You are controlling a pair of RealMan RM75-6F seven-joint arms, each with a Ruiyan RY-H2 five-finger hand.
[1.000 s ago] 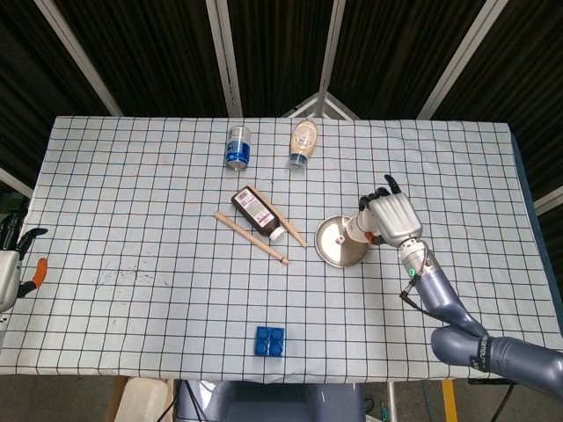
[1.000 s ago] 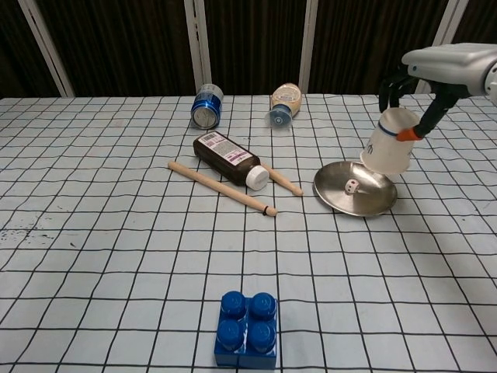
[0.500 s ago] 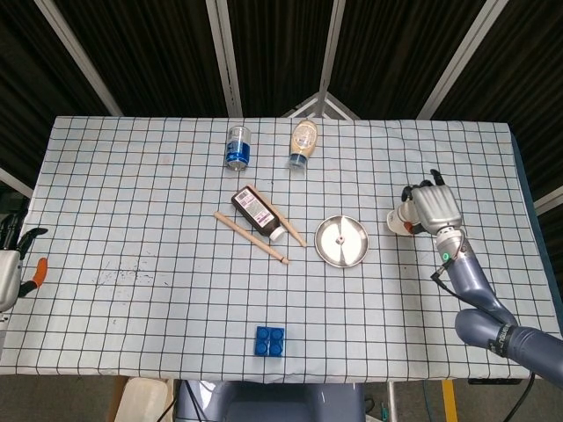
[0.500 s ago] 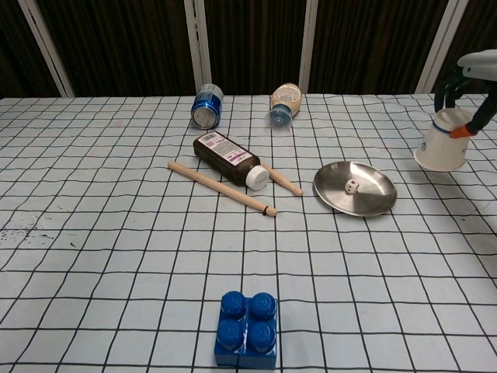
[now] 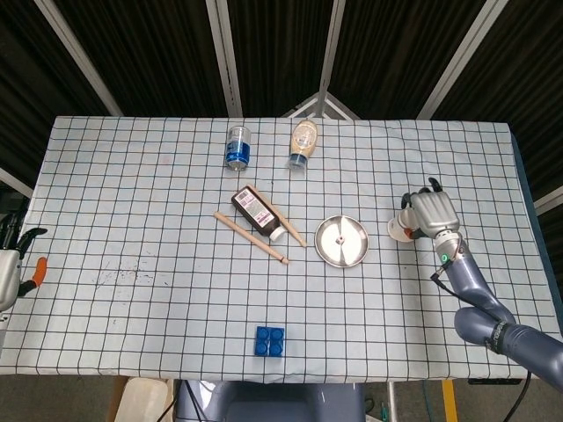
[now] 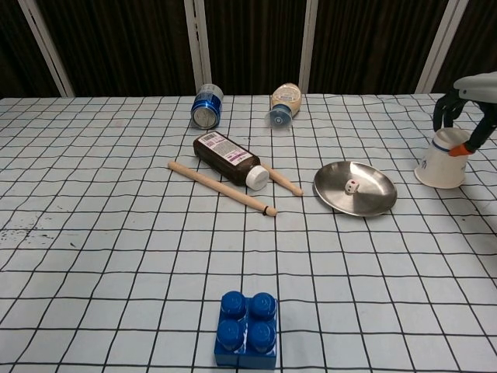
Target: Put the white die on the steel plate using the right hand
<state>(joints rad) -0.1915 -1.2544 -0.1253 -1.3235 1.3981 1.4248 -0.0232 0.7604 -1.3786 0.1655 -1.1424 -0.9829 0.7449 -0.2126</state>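
The small white die [image 6: 351,186] lies inside the round steel plate [image 6: 376,200], a little left of its middle; the head view also shows the die [image 5: 339,236] on the plate [image 5: 354,252]. My right hand [image 5: 434,212] is off to the right of the plate and grips an upturned white paper cup [image 6: 441,166], fingers [image 6: 446,111] wrapped over its top. The cup's wide rim is down at the tablecloth. Only a sliver of my left hand [image 5: 12,262] shows at the far left edge, away from everything.
A brown medicine bottle [image 5: 257,213] and two wooden sticks [image 5: 251,237] lie left of the plate. A blue can [image 5: 237,146] and a sauce bottle [image 5: 303,143] lie on their sides at the back. A blue toy brick [image 5: 270,340] sits near the front edge.
My right hand carried the cup from over the plate's right edge to the right and lowered it to the table. The die stayed on the plate.
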